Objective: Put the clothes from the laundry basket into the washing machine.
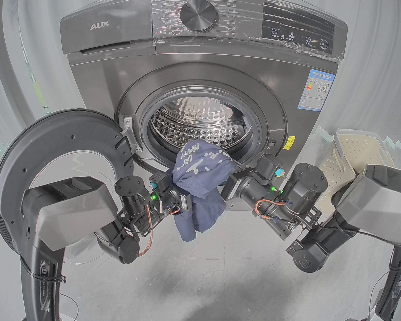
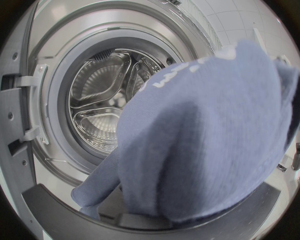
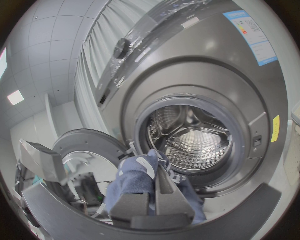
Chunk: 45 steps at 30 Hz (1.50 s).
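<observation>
Head view: blue garment [image 1: 200, 175] drapes over left tool [image 1: 186, 199], whose grip I cannot tell; right tool [image 3: 152, 187] clenches it.

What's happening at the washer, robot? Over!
Right claw shut on blue garment. Left claw at garment's other side. Garment at drum mouth, tail hanging outside. Door swung open, off the path.

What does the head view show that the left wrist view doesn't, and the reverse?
The head view adds the machine's round dark control dial, the blue label sticker on the front panel and the open round grey door. The left wrist view adds a black ribbed fitting at the top of the door seal. Both share the dark blue cloth garment with white print before the perforated steel drum.
</observation>
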{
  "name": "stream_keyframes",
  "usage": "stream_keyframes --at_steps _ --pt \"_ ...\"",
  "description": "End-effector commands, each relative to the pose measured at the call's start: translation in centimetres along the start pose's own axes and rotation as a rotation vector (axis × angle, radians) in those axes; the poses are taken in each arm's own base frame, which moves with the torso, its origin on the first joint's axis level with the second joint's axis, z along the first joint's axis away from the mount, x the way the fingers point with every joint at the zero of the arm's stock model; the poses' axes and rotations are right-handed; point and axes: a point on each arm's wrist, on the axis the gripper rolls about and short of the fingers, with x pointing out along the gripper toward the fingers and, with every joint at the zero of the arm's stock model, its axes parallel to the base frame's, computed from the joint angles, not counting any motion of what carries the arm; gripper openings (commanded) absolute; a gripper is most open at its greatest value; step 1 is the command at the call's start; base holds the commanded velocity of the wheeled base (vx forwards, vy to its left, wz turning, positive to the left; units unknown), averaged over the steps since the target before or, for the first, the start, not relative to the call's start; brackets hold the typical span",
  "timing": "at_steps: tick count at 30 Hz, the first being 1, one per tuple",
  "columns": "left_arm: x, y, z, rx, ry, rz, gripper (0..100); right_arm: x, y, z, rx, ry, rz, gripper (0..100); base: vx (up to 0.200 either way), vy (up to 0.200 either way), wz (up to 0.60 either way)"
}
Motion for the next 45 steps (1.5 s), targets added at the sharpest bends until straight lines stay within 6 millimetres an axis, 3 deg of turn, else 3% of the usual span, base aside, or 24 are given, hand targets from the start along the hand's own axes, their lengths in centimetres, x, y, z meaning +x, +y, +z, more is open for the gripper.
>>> stream_keyframes --at_steps 1,8,18,22,28,29,33,39,44,45 --pt "-2.1 0.2 3.4 -0.022 -0.023 0.011 0 -0.5 -3.3 -1.9 -0.019 0.069 -0.093 0 0.0 0.0 0.0" --pt "-4.6 0.3 4.7 -0.036 0.008 0.02 0 -0.9 -4.6 -4.2 -0.025 0.138 -0.123 0 0.0 0.0 0.0" --pt "-4.9 -1.1 7.0 -0.031 -0.05 -0.011 0 -1.7 -3.4 -7.1 -0.021 0.232 -0.093 0 0.0 0.0 0.0" --pt "-5.0 -1.4 7.6 -0.03 -0.064 -0.019 0 -1.6 -1.9 -7.1 -0.013 0.225 -0.055 0 0.0 0.0 0.0" --pt "-5.1 -1.4 8.0 -0.029 -0.077 -0.019 0 -1.6 -1.6 -6.9 -0.014 0.222 -0.048 0 0.0 0.0 0.0" --pt "-5.2 -1.3 8.0 -0.029 -0.074 -0.017 0 -1.6 -1.8 -6.8 -0.014 0.223 -0.051 100 0.0 0.0 0.0" --pt "-5.4 -1.1 7.9 -0.029 -0.066 -0.013 0 -1.9 -1.6 -6.3 -0.017 0.22 -0.049 100 0.0 0.0 0.0" --pt "-7.3 -1.2 8.4 -0.029 -0.041 0.005 0 -5.3 -1.1 -4.1 -0.029 0.267 -0.047 100 0.0 0.0 0.0" --pt "-7.7 -1.2 9.1 -0.027 -0.056 0.017 0 -7.2 -2.3 -3.9 -0.069 0.325 -0.065 100 0.0 0.0 0.0" --pt "-7.8 -0.7 9.1 -0.026 -0.056 0.032 0 -7.7 -3.4 -3.9 -0.079 0.342 -0.091 100 0.0 0.0 0.0"
